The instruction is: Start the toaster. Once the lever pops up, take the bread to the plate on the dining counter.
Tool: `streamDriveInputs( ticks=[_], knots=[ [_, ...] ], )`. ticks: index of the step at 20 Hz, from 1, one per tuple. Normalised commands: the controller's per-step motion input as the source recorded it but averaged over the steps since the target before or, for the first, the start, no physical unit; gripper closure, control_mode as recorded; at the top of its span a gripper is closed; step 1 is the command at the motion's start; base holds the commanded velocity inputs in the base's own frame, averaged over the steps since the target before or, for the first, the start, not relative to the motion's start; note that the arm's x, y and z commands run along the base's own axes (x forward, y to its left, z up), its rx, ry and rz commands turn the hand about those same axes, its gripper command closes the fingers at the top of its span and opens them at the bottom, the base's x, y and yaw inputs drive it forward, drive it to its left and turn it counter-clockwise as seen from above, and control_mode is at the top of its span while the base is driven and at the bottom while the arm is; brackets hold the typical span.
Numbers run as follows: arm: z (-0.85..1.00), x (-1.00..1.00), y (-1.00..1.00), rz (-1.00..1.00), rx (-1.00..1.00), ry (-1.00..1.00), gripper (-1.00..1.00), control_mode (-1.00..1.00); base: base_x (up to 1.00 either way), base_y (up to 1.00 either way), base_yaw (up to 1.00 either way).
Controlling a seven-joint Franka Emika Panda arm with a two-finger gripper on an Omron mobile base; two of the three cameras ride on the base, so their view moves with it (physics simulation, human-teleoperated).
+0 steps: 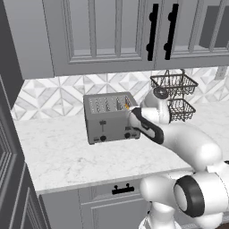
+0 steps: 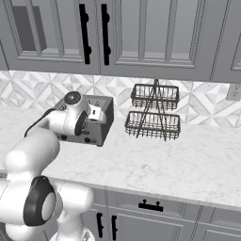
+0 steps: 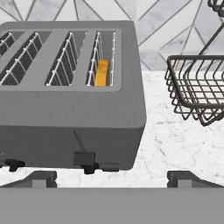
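Observation:
The grey four-slot toaster (image 1: 107, 120) (image 2: 104, 123) (image 3: 74, 118) stands on the marble worktop against the tiled wall. The bread (image 3: 102, 73) sits low in its rightmost slot, with just its orange-yellow edge showing (image 1: 126, 105). The lever (image 3: 84, 158) is a black tab on the front face, near the right end. My gripper (image 3: 113, 179) (image 1: 131, 112) (image 2: 96, 113) hovers open just above and in front of the toaster's right end, holding nothing. Its fingertips (image 3: 41, 178) stand wide apart. The plate and the dining counter are out of view.
A two-tier black wire basket rack (image 1: 175, 96) (image 2: 154, 113) (image 3: 197, 92) stands close to the right of the toaster. Grey wall cabinets (image 1: 112, 31) hang overhead. The marble worktop (image 2: 188, 160) stretches out to the right, and drawers (image 2: 150, 206) sit below it.

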Motion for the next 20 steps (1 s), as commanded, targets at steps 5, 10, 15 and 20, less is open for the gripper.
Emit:
streamDriveInputs(
  ticks=[5,10,15,20],
  knots=[
    [0.61,-0.14,0.09,0.00,0.00,-0.23,-1.00,-1.00,0.00,0.00,0.00],
    [0.33,0.00,0.25,0.00,0.00,-0.21,-1.00,-1.00,0.00,0.00,0.00],
    [0.06,0.14,0.13,0.00,0.00,0.00,-1.00,-1.00,0.00,0.00,0.00],
    [0.00,0.18,-0.03,-0.02,0.00,0.02,-1.00,-1.00,0.00,0.00,0.00]
  ],
)
